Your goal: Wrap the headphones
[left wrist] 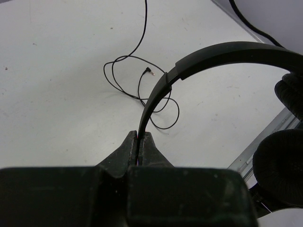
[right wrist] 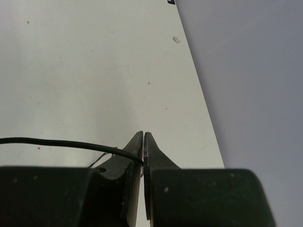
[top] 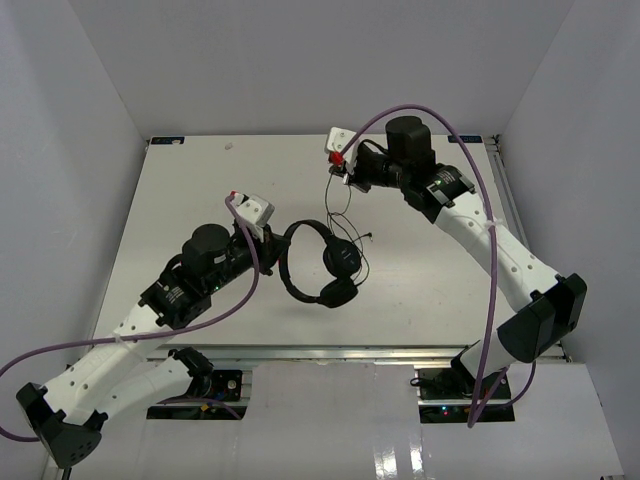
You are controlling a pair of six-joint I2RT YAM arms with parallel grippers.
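table [top: 200, 200]: big white surface. Everything happens around the middle, a bit toward the near edge.
headphones [top: 343, 260]: mid-table, between the two arms. They're held up well clear of the table.
headband [left wrist: 227, 54]: arcs up and away from the left arm's grip. Looks like it's held there so the whole set stays put while the cord gets handled.
earcups [left wrist: 279, 165]: both sit at the far end of the band from the grip, one right next to the other, close to the table's near edge.
left pincer [left wrist: 138, 137]: closed tight on the middle of the headband. My guess is it's acting as the anchor hand.
right pincer [right wrist: 143, 135]: clamped on the cord and raised toward the back of the table, well apart from the cups. Probably pulling slack out so there's a line to wind.
cord [left wrist: 137, 47]: one strand runs up to the right pincer, the rest lies in loose loops on the table beside the band. Not wrapped around anything yet, so I'd say we're early on.
plug [left wrist: 148, 72]: free end, lying inside the loops with nothing holding it.
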